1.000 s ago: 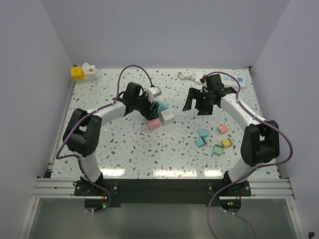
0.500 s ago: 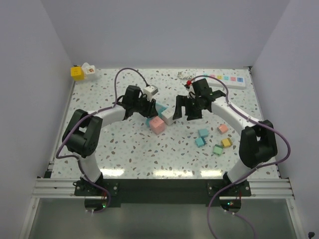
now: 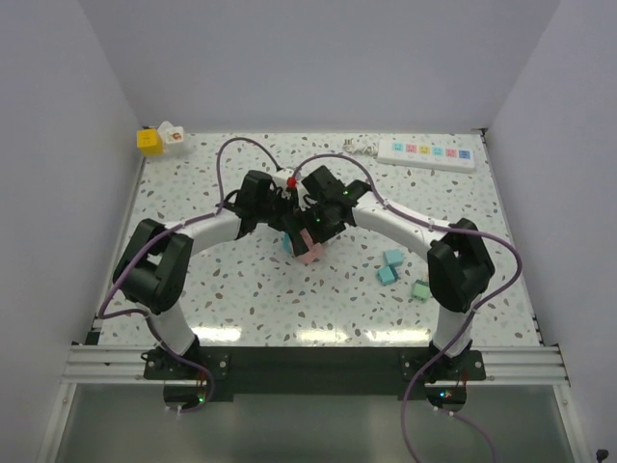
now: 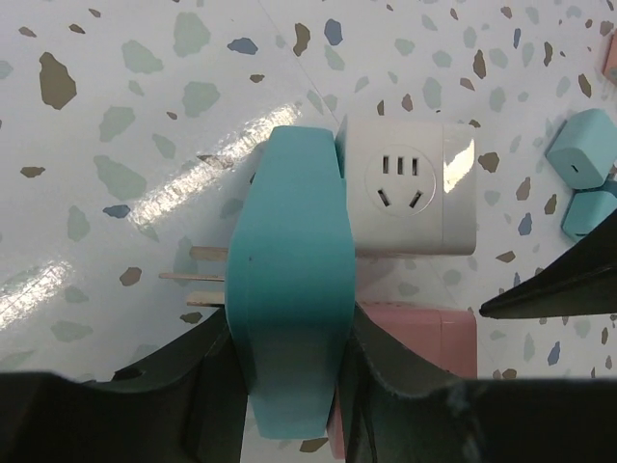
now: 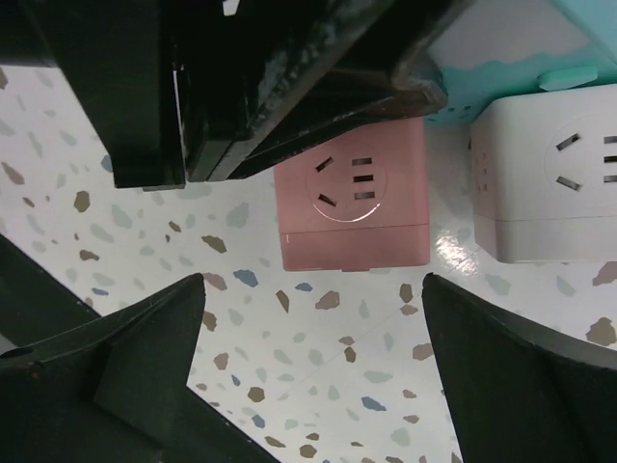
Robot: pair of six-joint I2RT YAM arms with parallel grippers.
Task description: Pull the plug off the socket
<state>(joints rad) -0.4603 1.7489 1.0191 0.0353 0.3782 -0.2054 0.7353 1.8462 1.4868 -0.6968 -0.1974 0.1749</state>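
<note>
Right arm point(image 3: 386, 217) swung over pink cube point(image 5: 352, 198), jaws wide, empty; left jaws clamp teal plug point(image 4: 289, 289): light, rigid, grip sides.

white socket point(image 3: 427, 153), teal adapter point(image 4: 289, 289), pink cube point(image 5: 354, 198), speckled table point(image 3: 241, 289)

The top camera overlooked the table point(image 3: 251, 289) from its near edge. Both wrist cameras, close above it, shared the pink cube point(image 5: 352, 198).

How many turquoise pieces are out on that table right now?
3. One turquoise plug is clamped in the left gripper near the middle; two small turquoise cubes lie side by side further right. More may be hidden from view.
</note>
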